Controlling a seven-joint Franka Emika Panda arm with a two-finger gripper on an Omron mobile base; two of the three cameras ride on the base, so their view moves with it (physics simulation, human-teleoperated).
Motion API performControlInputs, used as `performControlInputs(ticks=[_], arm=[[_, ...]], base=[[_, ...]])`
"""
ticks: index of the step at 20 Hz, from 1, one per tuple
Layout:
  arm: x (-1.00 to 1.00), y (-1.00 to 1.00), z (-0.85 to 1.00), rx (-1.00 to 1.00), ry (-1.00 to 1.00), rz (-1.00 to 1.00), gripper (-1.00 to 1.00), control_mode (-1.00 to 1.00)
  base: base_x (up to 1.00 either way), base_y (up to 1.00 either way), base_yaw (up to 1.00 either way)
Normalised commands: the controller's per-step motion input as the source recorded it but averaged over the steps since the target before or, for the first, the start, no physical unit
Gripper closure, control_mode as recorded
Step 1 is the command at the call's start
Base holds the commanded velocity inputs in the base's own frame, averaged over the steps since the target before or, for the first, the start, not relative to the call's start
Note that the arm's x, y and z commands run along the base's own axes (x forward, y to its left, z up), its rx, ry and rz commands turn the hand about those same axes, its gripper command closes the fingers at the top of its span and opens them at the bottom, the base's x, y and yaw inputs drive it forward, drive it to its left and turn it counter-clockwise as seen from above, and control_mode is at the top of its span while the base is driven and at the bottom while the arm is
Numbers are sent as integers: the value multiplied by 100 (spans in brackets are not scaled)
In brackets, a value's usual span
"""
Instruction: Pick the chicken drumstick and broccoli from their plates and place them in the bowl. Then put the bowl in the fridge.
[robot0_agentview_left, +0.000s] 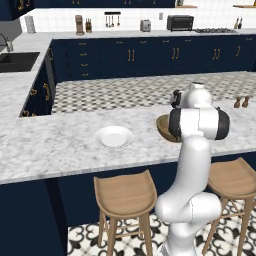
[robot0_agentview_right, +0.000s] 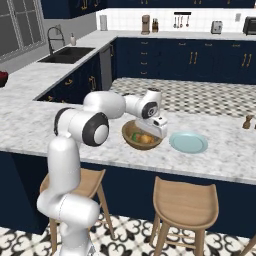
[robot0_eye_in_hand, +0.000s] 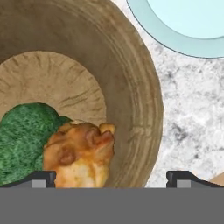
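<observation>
The chicken drumstick (robot0_eye_in_hand: 81, 153) and the broccoli (robot0_eye_in_hand: 24, 140) both sit in the wooden bowl (robot0_eye_in_hand: 131, 87), touching each other, broccoli at 9 o'clock of the drumstick in the hand view. The gripper (robot0_eye_in_hand: 109, 178) hangs right over the bowl with its fingers spread wide apart, holding nothing. The pale blue-green plate (robot0_agentview_right: 188, 142) is just beside the bowl on the marble desk (robot0_agentview_right: 230, 155), at 3 o'clock. The white plate (robot0_agentview_left: 114, 136) lies further along the desk.

I'm working in a home kitchen, navy cabinets (robot0_agentview_left: 125, 55) with brass handles, marble island counter (robot0_agentview_left: 55, 142), sink (robot0_agentview_right: 67, 54), toaster oven (robot0_agentview_left: 180, 22), wooden stools (robot0_agentview_left: 125, 197).
</observation>
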Motion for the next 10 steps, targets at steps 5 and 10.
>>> performControlInputs(ticks=[5,10], arm=[[-18,-10,6,0,-16,-4,-100,-100],[-33,0,13,0,-13,-13,-100,-100]], base=[[0,0,0],[0,0,0]])
